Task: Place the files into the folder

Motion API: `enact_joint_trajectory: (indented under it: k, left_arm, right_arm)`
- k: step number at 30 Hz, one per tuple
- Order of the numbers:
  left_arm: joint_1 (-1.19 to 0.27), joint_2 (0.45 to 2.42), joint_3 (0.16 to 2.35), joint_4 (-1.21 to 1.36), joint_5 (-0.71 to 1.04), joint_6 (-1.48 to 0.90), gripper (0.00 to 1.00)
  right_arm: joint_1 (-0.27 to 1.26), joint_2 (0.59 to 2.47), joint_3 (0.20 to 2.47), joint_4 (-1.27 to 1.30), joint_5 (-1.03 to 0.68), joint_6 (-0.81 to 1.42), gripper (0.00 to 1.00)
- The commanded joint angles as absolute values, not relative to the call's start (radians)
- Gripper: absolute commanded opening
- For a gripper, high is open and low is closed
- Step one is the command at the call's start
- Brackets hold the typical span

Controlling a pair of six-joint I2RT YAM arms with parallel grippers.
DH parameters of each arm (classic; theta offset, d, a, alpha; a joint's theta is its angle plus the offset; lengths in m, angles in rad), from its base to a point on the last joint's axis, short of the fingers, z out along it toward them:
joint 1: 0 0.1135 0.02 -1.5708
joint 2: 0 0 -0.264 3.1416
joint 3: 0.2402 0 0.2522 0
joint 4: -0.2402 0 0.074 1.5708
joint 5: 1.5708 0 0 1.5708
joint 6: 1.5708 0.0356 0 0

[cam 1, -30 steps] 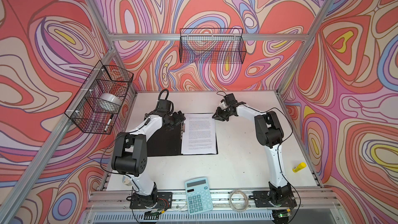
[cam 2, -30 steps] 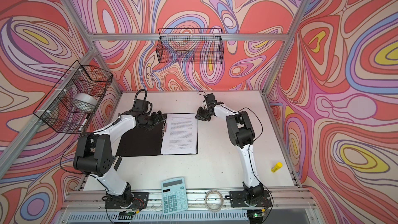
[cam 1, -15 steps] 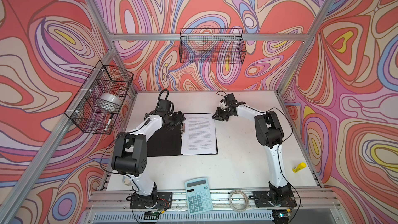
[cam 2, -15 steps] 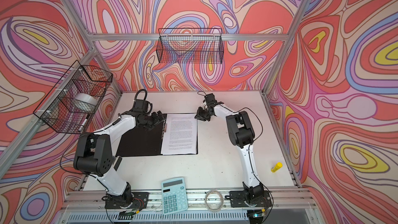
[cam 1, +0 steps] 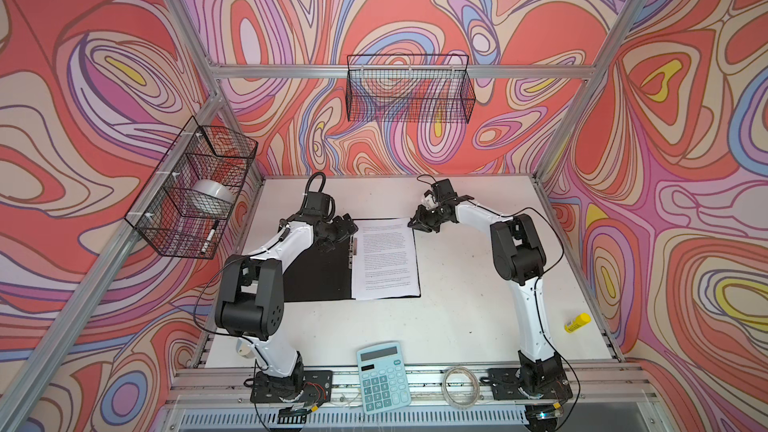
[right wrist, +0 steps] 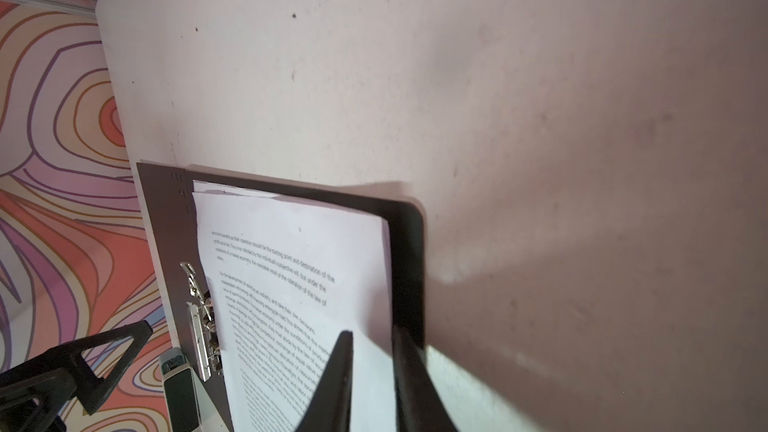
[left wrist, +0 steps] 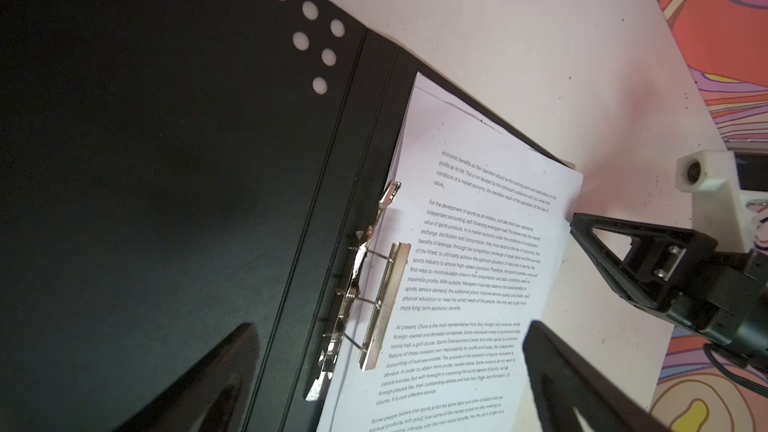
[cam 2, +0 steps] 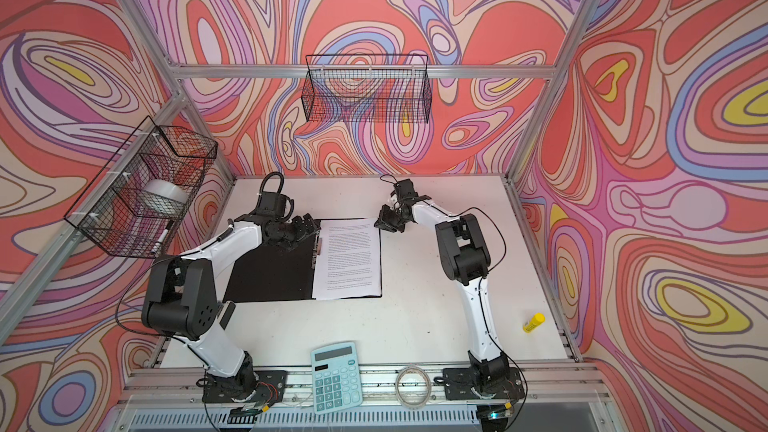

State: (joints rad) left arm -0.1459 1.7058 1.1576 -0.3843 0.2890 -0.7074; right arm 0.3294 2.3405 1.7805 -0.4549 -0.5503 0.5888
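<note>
The table (cam 1: 457,326) carries the folder (cam 1: 316,268) at its far middle. It lies open with the black inside up, within reach of both arms. The files (cam 1: 386,259) lie on the folder's right half, and they are roughly squared inside its border. That suggests the loading itself is nearly done.

The left gripper (cam 1: 340,229) hangs over the spine with its fingers spread wide, holding nothing. It is probably placed to work the clip or fold the left cover over. The right gripper (right wrist: 372,338) sits at the files' far right corner with its fingers nearly together. The sheets' edge runs between them, perhaps to steady the stack, but I cannot tell whether they truly pinch it.

The metal clip (left wrist: 376,297) holds its bar raised beside the files' left edge.

The top sheet reads "For the development of sports as an industry" and "At present, China". White dots (left wrist: 316,35) mark the folder's far corner, and no logo shows.
</note>
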Motion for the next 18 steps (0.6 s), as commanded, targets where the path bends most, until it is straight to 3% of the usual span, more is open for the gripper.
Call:
enact_joint_trajectory:
  k: [1,10,18]
  left_arm:
    - [-0.149,1.690,1.161,-0.384,0.265,-0.702,1.00]
    - [-0.149,1.663,1.206,-0.416,0.239,-0.658,1.00]
    - [-0.149,1.671,1.211,-0.413,0.270,-0.663,1.00]
  right_arm:
    - [0.333,2.324,1.779,-0.467,-0.511,0.575,0.21]
    - [0.333,2.198,1.715,-0.472,-0.445,0.581,0.24]
    - [0.334,1.942,1.448,-0.481,-0.501,0.595,0.22]
